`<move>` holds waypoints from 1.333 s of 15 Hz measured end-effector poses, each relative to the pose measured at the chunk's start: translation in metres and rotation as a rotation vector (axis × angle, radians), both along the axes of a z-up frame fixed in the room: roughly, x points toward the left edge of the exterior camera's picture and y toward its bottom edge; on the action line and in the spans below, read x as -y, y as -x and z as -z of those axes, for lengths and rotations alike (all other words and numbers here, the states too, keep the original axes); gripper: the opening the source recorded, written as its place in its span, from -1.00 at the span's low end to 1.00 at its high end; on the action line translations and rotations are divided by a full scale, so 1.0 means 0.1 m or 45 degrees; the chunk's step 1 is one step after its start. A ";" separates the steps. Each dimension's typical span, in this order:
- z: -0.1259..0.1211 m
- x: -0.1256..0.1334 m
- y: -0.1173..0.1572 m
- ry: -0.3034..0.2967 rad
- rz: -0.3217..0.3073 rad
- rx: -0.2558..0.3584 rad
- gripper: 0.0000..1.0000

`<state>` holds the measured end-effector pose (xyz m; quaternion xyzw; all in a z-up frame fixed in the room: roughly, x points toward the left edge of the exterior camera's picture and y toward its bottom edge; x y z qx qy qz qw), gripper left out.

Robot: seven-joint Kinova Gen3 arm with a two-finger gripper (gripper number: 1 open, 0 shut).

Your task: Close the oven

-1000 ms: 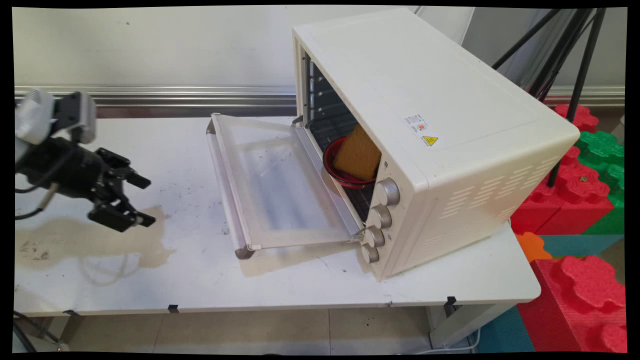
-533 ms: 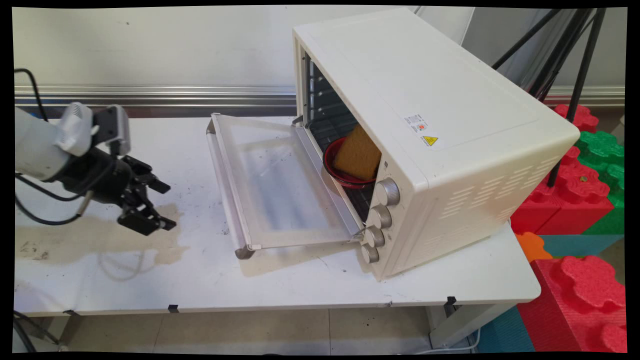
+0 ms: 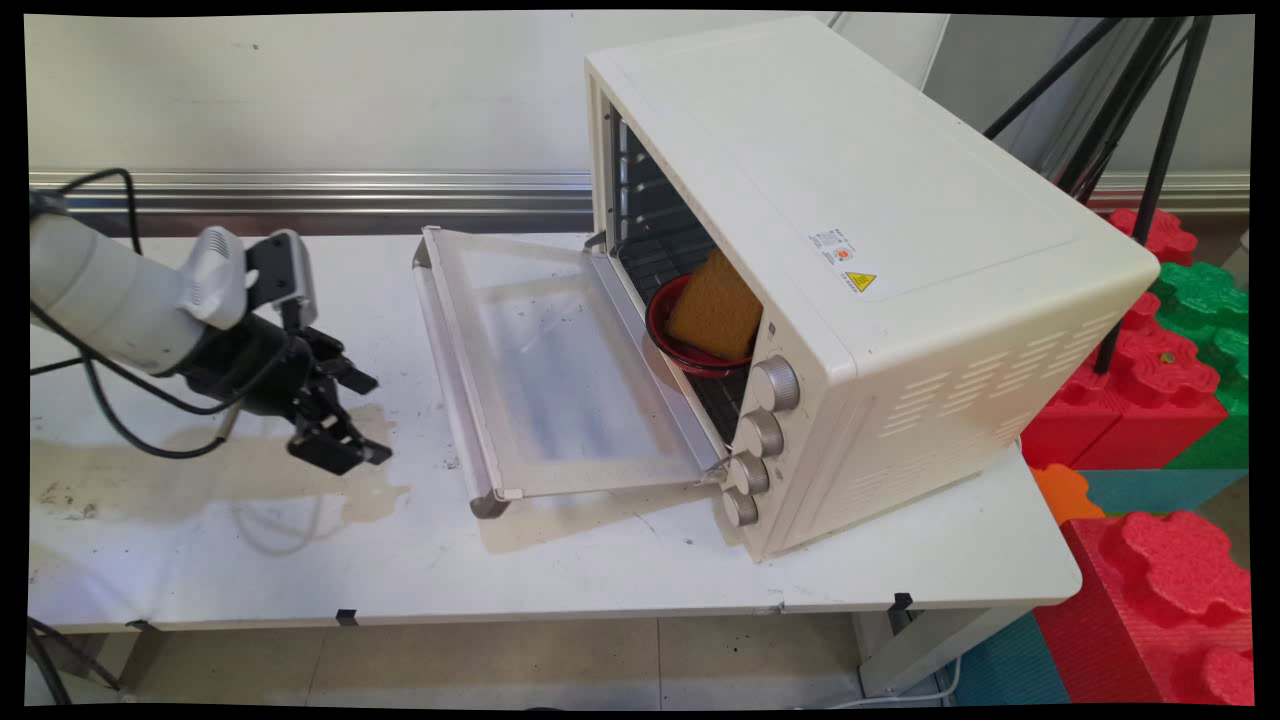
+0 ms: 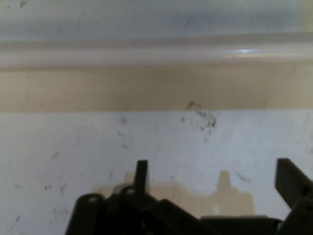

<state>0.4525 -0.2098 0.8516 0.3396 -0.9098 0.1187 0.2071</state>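
Observation:
My black gripper (image 3: 368,418) hangs low over the white table (image 3: 560,570), open and empty, a short way left of the toaster oven's lowered glass door (image 3: 545,375). The cream oven (image 3: 880,260) stands at the right of the table with its cavity open. Inside it a red bowl (image 3: 672,345) holds a tan sponge (image 3: 715,308) leaning upright. In the hand view the gripper (image 4: 215,171) points at the door's handle bar (image 4: 156,49), which runs across the top, with scuffed table in between; both fingertips (image 4: 141,171) stand wide apart.
Four knobs (image 3: 760,435) line the oven's front right. Red, green and orange foam blocks (image 3: 1160,400) are stacked off the table's right end, with black tripod legs (image 3: 1150,130) behind. A metal rail (image 3: 300,182) runs along the wall.
The arm has moved steadily to the right across the table, bringing the gripper closer to the oven door's handle. The fingers have stayed open. Oven, bowl and sponge have not moved.

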 end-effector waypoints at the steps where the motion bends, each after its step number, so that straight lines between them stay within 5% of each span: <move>1: 0.04 0.03 0.03 0.001 -0.002 -0.001 1.00; 2: 0.09 0.06 0.06 0.000 -0.005 -0.002 -1.00; 20: 0.41 0.45 0.42 0.128 -0.055 -0.116 -1.00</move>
